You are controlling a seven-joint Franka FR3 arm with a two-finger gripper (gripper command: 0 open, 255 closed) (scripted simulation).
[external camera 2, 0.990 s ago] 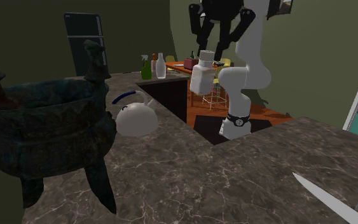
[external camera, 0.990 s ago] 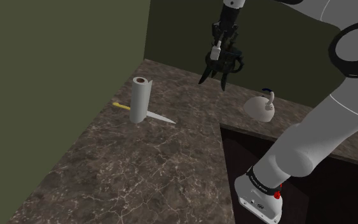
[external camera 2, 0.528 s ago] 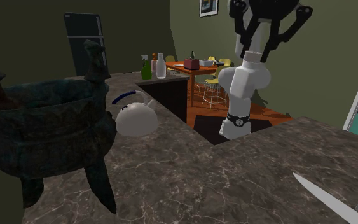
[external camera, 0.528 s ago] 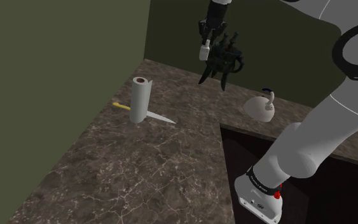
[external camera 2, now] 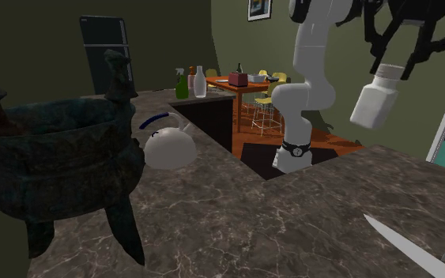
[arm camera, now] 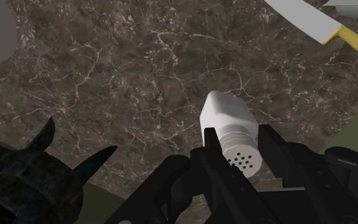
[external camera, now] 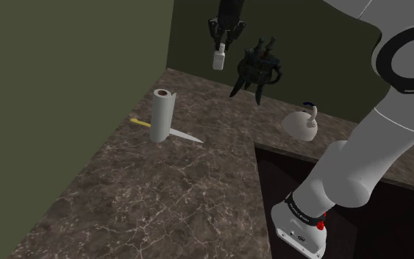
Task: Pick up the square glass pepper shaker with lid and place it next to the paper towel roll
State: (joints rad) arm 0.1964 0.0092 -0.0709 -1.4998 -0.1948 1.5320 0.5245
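Shaker: pepper shaker (external camera: pixel 219 57) (external camera 2: pixel 375 96) (arm camera: pixel 231 130), plain white, square body, round cap with holes; hangs from the claw, in the air above the marble counter (external camera: pixel 176 191)
Claw: gripper (external camera: pixel 220 45) (external camera 2: pixel 388 69) (arm camera: pixel 240 145) narrowed, both fingers clasping the shaker's cap
Towel roll: paper towel roll (external camera: pixel 162 115) upright on the counter, below the claw, well apart
Containers: dark legged cauldron (external camera: pixel 259 68) (external camera 2: pixel 54 158) (arm camera: pixel 25 184) near the claw, contents cannot be told

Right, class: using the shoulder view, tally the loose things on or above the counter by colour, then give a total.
White: 3 (shaker, roll, kettle)
Dark: 1 (cauldron)
Yellow-handled: 1 (knife)
Total: 5
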